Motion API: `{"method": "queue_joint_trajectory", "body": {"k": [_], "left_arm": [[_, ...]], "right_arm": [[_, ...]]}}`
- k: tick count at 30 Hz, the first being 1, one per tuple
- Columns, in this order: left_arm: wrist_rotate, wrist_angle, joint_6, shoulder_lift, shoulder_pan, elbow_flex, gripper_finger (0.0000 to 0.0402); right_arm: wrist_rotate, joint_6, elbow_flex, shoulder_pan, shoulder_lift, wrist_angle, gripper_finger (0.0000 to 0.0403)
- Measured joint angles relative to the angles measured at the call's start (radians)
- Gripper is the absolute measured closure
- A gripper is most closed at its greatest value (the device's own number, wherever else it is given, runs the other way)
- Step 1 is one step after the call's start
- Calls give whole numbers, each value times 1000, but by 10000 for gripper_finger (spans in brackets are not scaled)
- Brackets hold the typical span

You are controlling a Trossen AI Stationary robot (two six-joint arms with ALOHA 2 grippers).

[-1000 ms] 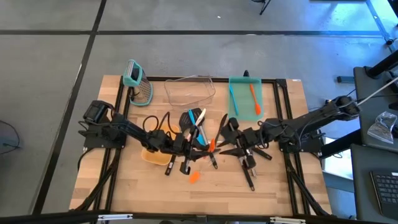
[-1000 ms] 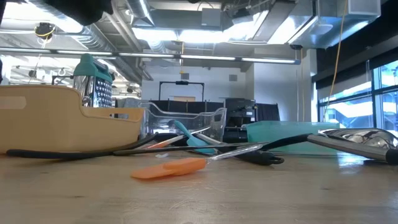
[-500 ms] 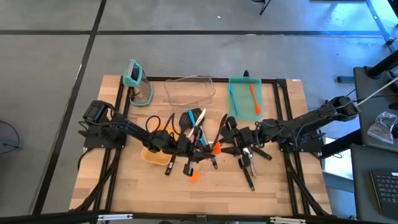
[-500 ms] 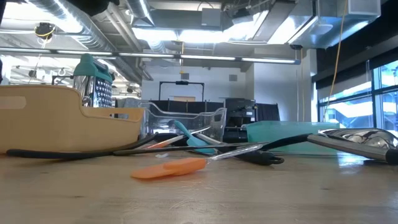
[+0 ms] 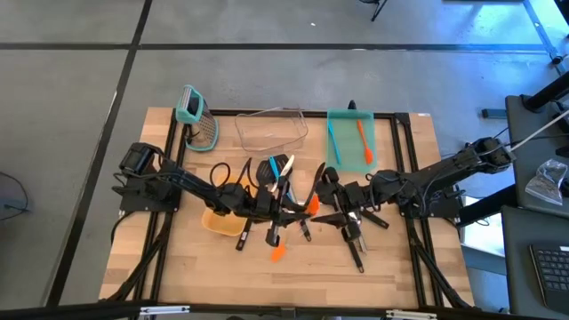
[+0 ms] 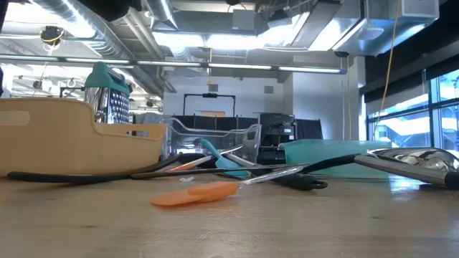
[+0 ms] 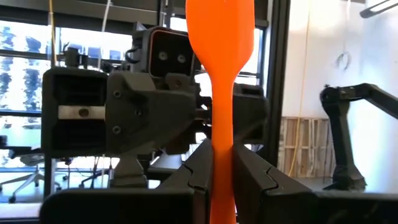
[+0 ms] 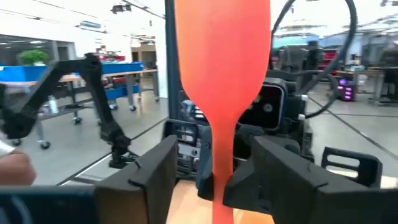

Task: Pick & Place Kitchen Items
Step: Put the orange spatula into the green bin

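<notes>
An orange spatula [image 5: 309,206] stands upright over the middle of the table, blade [image 7: 219,31] up, between my two grippers, which face each other. My left gripper [image 5: 292,213] comes from the table's left and is shut on it. My right gripper [image 5: 325,212] comes from the right and is open, with one finger [image 8: 155,171] on either side of the handle and a gap on both sides. Below them lie loose kitchen items: black turners [image 5: 356,242], a second orange spatula [image 6: 197,193] flat on the wood, and a teal one [image 5: 277,166]. My left gripper pinches the orange spatula's handle [image 7: 222,163] between its two fingers, just below the blade's neck. The fingers [image 7: 198,177] come level from the table's left and lie across the handle. The spatula stands upright, blade above the fingers; its lower end is hidden.
At the far side stand a teal tray [image 5: 349,153] holding a teal and an orange spatula, a clear bin [image 5: 271,130] and a teal-handled grater [image 5: 197,120]. A tan plastic bin [image 6: 79,140] sits under my left arm. Bare wood lies along the near edge.
</notes>
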Motion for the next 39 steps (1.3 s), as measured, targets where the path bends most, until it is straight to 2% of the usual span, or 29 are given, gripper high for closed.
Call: {"method": "queue_joint_trajectory", "body": {"k": [5, 11, 15, 20, 34, 39], "left_arm": [[-4, 0, -10, 0, 14, 0, 372], [-5, -2, -10, 0, 14, 0, 372], [-8, -11, -10, 0, 8, 0, 372], [-18, -12, -22, 0, 7, -1, 372], [2, -67, -4, -1, -20, -3, 311], [-138, -67, 154, -1, -81, -4, 290]], "right_arm": [[18, 0, 0, -2, 31, 44, 186], [19, 2, 0, -2, 46, 75, 216], [60, 37, 0, -2, 46, 73, 269], [76, 70, 0, -2, 45, 51, 375], [80, 118, 1, 0, 45, 15, 377], [94, 120, 1, 4, 38, 7, 377]]}}
